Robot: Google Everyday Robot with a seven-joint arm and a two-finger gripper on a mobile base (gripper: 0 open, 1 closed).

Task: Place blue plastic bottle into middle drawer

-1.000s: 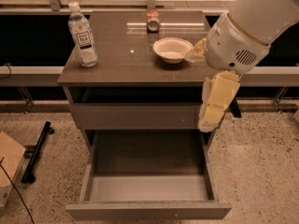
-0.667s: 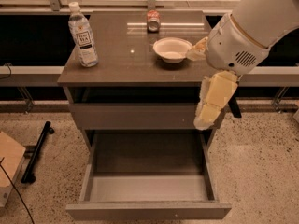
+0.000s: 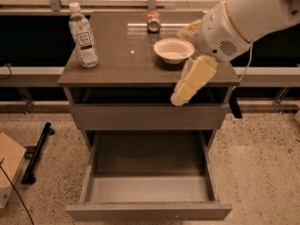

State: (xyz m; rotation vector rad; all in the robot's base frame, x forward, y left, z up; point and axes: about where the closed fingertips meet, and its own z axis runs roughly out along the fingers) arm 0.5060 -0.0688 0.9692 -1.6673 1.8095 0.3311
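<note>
Cream plastic covers the pincer [image 3: 180,97], which hangs in front of the cabinet's right side, its tip well above the height of the tabletop [image 3: 126,62]. Over the last 1 second it has slid to the left; before, it dangled nearer the cabinet's right corner. It is apart and carries nothing. The blue plastic bottle [image 3: 83,36] has not budged: it stands upright, white cap on, at the left end of the tabletop, well apart from the pincer. The middle drawer [image 3: 149,191] is pulled out below with its grey floor showing, so the receiving place looks ready. A white bowl [image 3: 173,49] sits on the right half of the tabletop, near the arm, and a small red-and-silver can [image 3: 153,21] stands behind it toward the back edge. My reading is that the drawer step is done and the arm is now heading across for the bottle; it will need to pass the bowl without knocking it
</note>
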